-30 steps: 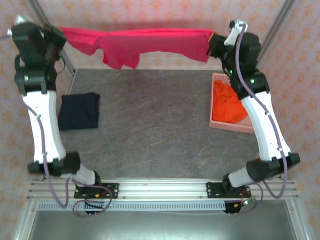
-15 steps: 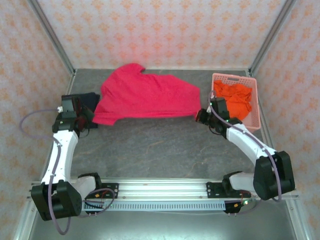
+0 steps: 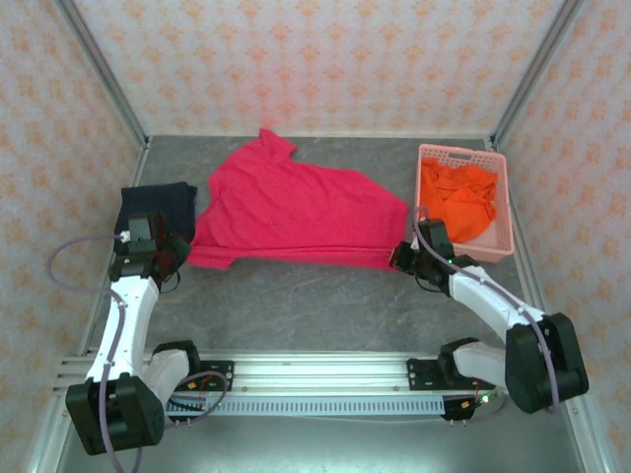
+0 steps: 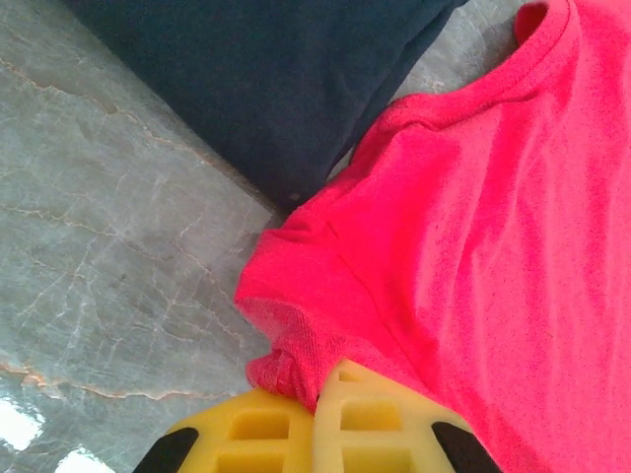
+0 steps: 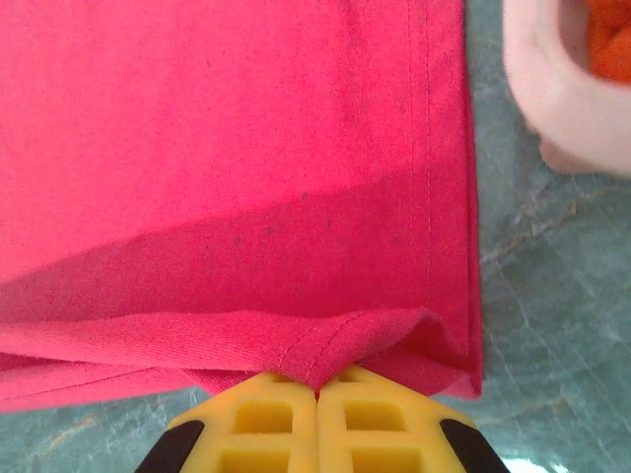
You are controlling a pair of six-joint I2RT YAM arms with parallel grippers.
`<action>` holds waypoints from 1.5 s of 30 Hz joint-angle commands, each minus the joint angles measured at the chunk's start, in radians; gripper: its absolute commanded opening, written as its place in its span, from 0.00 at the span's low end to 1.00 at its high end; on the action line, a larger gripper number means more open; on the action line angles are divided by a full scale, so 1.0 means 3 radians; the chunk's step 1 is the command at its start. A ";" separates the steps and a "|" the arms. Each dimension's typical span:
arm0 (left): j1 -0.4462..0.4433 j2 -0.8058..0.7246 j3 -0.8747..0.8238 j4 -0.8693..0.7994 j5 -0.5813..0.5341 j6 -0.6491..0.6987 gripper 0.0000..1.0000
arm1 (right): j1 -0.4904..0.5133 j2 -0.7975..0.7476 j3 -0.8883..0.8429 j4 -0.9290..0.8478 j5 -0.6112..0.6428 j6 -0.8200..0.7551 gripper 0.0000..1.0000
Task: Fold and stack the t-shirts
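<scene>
Pinching the crimson-pink t-shirt (image 3: 296, 212) at two near corners, both arms sit low over the table (image 3: 315, 315). The left gripper (image 4: 315, 389) has its yellow fingers pressed together on a bunched sleeve hem. The cloth puckers right at the fingertips and fans out ahead and to the right of them, with the neckline showing farther ahead on that side. Just ahead and to the left of this gripper lies the dark navy t-shirt (image 4: 266, 79), folded. Its corner meets the pink sleeve, though whether it lies over or under it I cannot tell. The right gripper (image 5: 317, 384) is likewise clamped narrow on the bottom hem, close to the hem's right corner. A small fold of cloth rises between its fingers, and the shirt spreads flat ahead of it and off to its left. Ahead and to the right of this gripper stands the pale pink basket (image 5: 562, 99), separated from the shirt's side edge by a strip of bare table. The bright orange t-shirt (image 3: 458, 197) lies crumpled inside it. Between the two grippers the pink shirt lies spread out on the table
</scene>
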 commanded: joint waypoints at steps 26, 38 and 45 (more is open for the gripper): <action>-0.0366 -0.0188 0.0426 -0.0272 -0.0462 0.0156 1.00 | 0.0013 -0.0775 0.0370 -0.0671 0.0513 -0.0128 0.77; -0.1260 0.1003 0.0622 0.0390 -0.0612 -0.0172 1.00 | 0.0100 0.1309 0.1377 -0.0051 0.1104 -0.0025 0.73; -0.1193 0.0916 0.0535 0.0144 -0.0806 -0.0187 1.00 | -0.0162 0.1456 0.1444 -0.0212 0.1364 -0.0021 0.73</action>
